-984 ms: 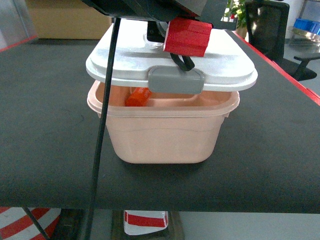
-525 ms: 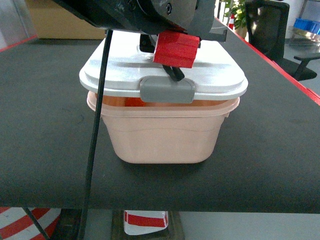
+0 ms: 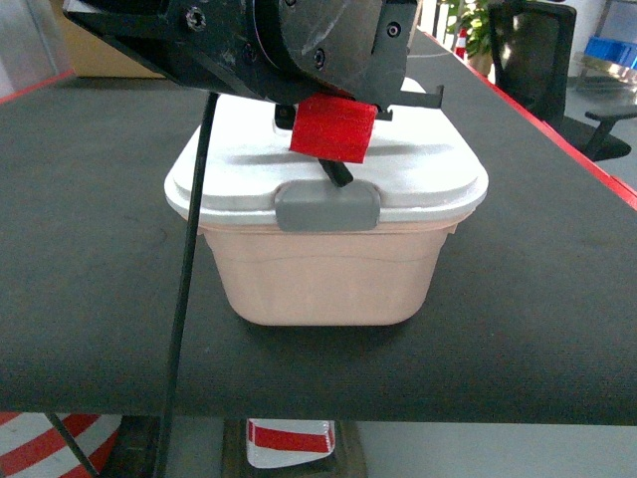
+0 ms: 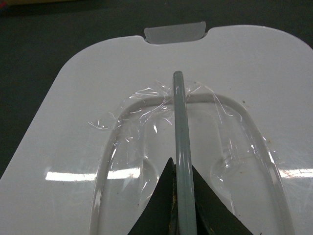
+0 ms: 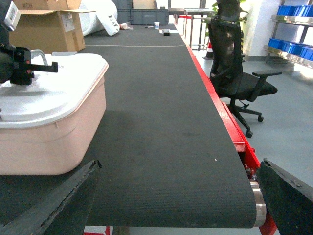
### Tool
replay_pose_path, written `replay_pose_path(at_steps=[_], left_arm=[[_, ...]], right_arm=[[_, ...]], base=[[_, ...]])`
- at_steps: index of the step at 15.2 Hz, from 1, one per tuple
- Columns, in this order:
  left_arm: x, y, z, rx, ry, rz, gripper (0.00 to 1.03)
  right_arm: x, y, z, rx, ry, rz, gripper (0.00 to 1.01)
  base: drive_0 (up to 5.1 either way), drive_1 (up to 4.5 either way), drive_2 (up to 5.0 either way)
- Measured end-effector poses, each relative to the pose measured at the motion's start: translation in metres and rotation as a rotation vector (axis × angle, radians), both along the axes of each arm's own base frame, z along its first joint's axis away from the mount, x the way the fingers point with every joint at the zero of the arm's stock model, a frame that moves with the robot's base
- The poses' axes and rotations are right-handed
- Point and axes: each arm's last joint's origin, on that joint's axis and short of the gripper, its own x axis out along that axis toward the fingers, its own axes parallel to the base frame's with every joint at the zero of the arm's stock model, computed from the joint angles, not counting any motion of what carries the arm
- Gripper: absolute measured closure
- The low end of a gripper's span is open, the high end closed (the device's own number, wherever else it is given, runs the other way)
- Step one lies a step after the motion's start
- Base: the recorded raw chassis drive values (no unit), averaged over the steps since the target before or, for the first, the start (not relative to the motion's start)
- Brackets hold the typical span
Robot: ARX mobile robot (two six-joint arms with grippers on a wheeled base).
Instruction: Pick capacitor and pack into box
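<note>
The lid (image 3: 328, 174) sits on the box (image 3: 323, 279) – the left gripper (image 4: 178, 205) above it, the box on the table (image 3: 90, 249)

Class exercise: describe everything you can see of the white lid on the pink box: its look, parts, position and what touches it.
The white lid is glossy plastic, a rounded rectangle with a grey clip latch at its front edge. It lies flat on the pale pink box, covering the opening. A thin grey handle, standing upright from a recess patched with clear tape, is pinched by the left gripper. The latch's state is unclear.
</note>
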Motion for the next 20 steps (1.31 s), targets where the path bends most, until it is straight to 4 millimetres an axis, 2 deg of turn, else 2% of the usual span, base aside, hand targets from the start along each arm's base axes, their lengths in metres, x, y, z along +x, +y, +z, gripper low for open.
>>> replay_pose_path(at_steps=[3,4,8,9,11,12,13,14,15,16,18,19,20], left_arm=[[0.002,0.0,-0.003,-0.019,0.005,-0.003,1.01],[0.003,-0.001,-0.004,-0.034,-0.004,-0.008,0.99],[-0.002,0.003,-0.003,-0.087,-0.084,-0.057,0.52],[-0.007,0.006,0.004,-0.092,-0.113,-0.07,0.41],[-0.023,0.023,0.042,-0.163,-0.233,-0.098,0.18],[-0.036,0.037,0.069,-0.221,-0.321,-0.12,0.05],[-0.049,0.057,0.089,-0.273,-0.404,-0.137,0.05],[-0.063,0.081,0.098,-0.296,-0.469,-0.134,0.05],[-0.076,0.107,0.097,-0.296,-0.505,-0.108,0.05],[-0.089,0.135,0.089,-0.267,-0.545,-0.069,0.05],[-0.121,0.195,0.06,-0.196,-0.511,-0.012,0.05],[-0.134,0.219,0.038,-0.17,-0.433,0.018,0.05],[-0.148,0.243,0.009,-0.135,-0.343,-0.008,0.15]], right_arm=[[0.0,0.0,0.0,0.0,0.0,0.0,0.03],[0.0,0.0,0.0,0.0,0.0,0.0,0.03],[0.0,0.0,0.0,0.0,0.0,0.0,0.03],[0.0,0.0,0.0,0.0,0.0,0.0,0.03],[0.0,0.0,0.0,0.0,0.0,0.0,0.03],[0.0,0.0,0.0,0.0,0.0,0.0,0.03],[0.0,0.0,0.0,0.0,0.0,0.0,0.03],[0.0,0.0,0.0,0.0,0.0,0.0,0.03],[0.0,0.0,0.0,0.0,0.0,0.0,0.03],[0.0,0.0,0.0,0.0,0.0,0.0,0.03],[0.0,0.0,0.0,0.0,0.0,0.0,0.03],[0.0,0.0,0.0,0.0,0.0,0.0,0.03],[0.0,0.0,0.0,0.0,0.0,0.0,0.03]], base=[[0.0,0.0,0.0],[0.0,0.0,0.0],[0.0,0.0,0.0],[0.0,0.0,0.0],[0.0,0.0,0.0],[0.0,0.0,0.0],[0.0,0.0,0.0],[0.0,0.0,0.0],[0.0,0.0,0.0],[0.0,0.0,0.0],[0.0,0.0,0.0],[0.0,0.0,0.0],[0.0,0.0,0.0]])
